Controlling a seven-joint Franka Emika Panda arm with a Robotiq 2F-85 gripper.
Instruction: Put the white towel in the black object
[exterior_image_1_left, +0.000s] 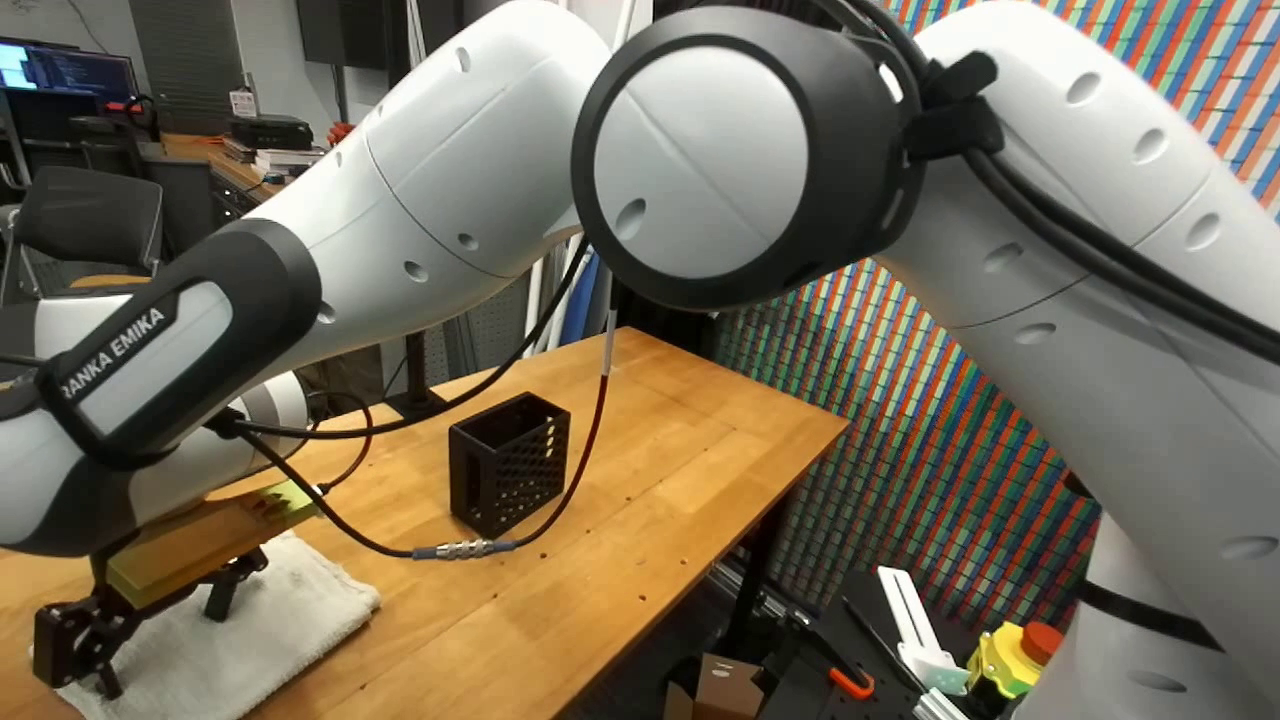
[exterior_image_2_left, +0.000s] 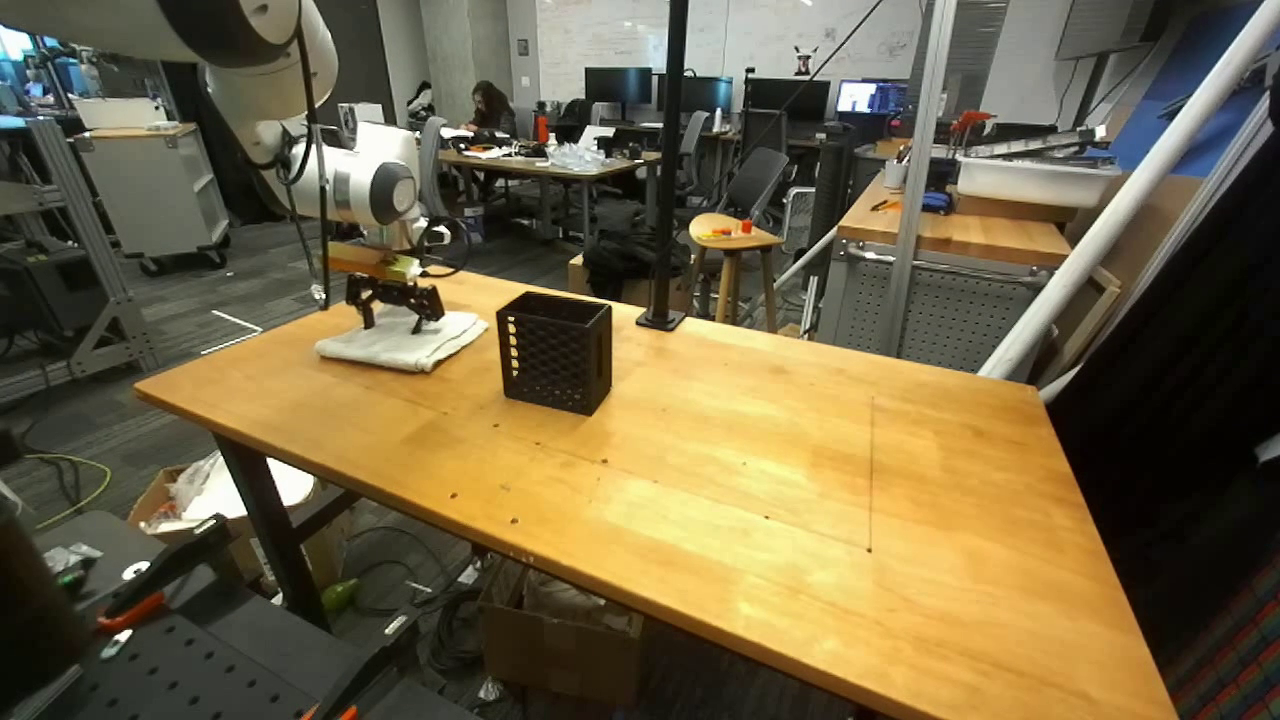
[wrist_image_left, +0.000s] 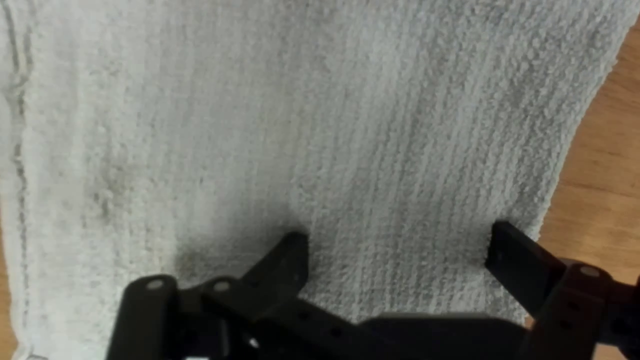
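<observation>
The white towel (exterior_image_2_left: 398, 350) lies folded and rather flat on the wooden table (exterior_image_2_left: 800, 450). Above it the robot arm (exterior_image_1_left: 440, 190) holds the gripper (wrist_image_left: 397, 245) pointing downward, and its two fingers (wrist_image_left: 287, 262) are standing apart, with a good part of the towel visible between them. In the wrist view, one finger is close to the side edge of the towel and the other is over its inner part. Whether they touch the towel, one cannot tell surely. The black box (exterior_image_2_left: 553, 358) stands upright on the same table, its top open and one wall pierced with many holes; it is near the towel, but the two are apart. In an exterior view, a cable (exterior_image_1_left: 465, 549) hangs in a loop below the arm. A black pole (exterior_image_2_left: 668, 170) stands at the table's edge.
</observation>
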